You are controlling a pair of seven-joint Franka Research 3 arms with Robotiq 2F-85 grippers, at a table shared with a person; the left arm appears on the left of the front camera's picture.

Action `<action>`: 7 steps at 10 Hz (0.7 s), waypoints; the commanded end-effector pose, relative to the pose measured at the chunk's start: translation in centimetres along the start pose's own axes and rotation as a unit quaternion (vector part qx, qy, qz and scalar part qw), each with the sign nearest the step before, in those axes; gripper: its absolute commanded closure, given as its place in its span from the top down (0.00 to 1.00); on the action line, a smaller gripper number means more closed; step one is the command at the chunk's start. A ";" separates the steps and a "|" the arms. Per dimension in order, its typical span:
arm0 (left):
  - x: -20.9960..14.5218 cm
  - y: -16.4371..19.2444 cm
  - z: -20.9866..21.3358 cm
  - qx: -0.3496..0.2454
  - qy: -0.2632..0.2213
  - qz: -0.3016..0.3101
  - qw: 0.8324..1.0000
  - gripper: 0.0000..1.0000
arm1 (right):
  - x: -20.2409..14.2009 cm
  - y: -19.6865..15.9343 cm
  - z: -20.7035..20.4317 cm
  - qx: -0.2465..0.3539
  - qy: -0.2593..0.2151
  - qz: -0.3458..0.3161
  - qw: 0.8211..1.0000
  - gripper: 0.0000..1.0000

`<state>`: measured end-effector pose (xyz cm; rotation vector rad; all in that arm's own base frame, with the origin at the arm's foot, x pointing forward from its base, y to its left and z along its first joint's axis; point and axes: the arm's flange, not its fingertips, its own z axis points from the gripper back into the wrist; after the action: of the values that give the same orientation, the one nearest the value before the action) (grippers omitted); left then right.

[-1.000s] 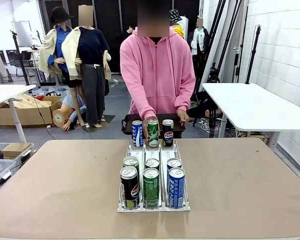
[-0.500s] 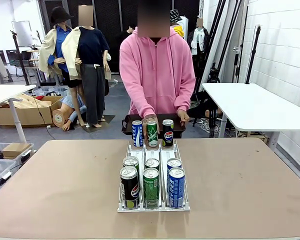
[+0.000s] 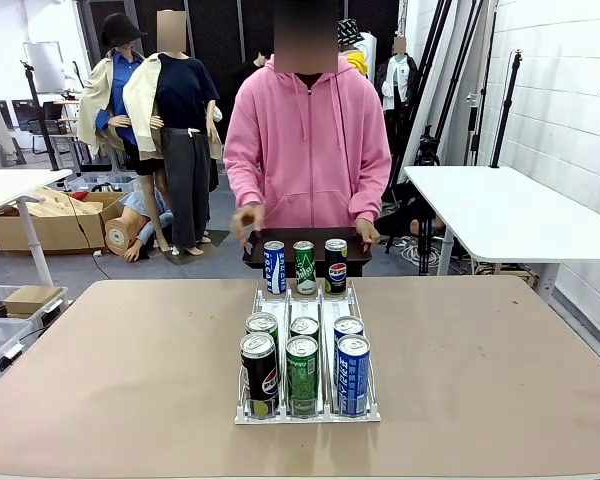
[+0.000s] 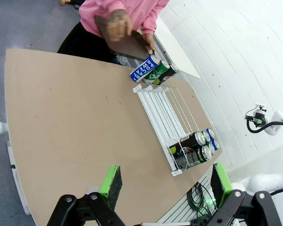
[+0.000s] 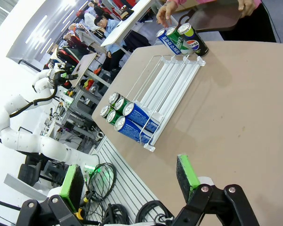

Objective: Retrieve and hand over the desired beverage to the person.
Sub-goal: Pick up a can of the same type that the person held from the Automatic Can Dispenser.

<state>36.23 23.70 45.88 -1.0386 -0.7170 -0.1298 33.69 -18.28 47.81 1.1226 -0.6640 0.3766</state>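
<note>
The person in a bright pink hooded sweatshirt stands at the far side, one hand lifted and the other on a dark tray. A white wire rack holds several cans at its near end: black Pepsi, green and blue in front. At its far end stand a blue can, a green can and a Pepsi can. My left gripper hangs open above the table, left of the rack. My right gripper is open too, beside the rack.
The brown table has free room on both sides of the rack. A white table stands at the back right, with boxes and bins on the floor at the left.
The person's hand has let go of the green can at the rack's far end and lifted away to the left. The cans stand as before.
</note>
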 end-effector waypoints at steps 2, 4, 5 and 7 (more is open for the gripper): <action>-0.1 -0.2 0.2 0.008 0.003 0.000 1.000 1.00 | -0.1 0.0 0.0 0.008 -0.002 0.002 1.000 1.00; -0.1 -0.2 0.2 0.008 0.003 0.000 1.000 1.00 | -0.1 0.0 0.0 0.008 -0.002 0.002 1.000 1.00; -0.1 -0.2 0.2 0.008 0.003 0.000 1.000 1.00 | -0.1 0.0 0.0 0.008 -0.002 0.002 1.000 1.00; 0.0 0.0 0.0 0.000 0.000 0.000 1.000 1.00 | -0.1 0.0 0.0 0.008 -0.002 0.002 1.000 1.00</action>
<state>36.25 23.69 45.87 -1.0388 -0.7165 -0.1300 33.69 -18.28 47.81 1.1225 -0.6640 0.3766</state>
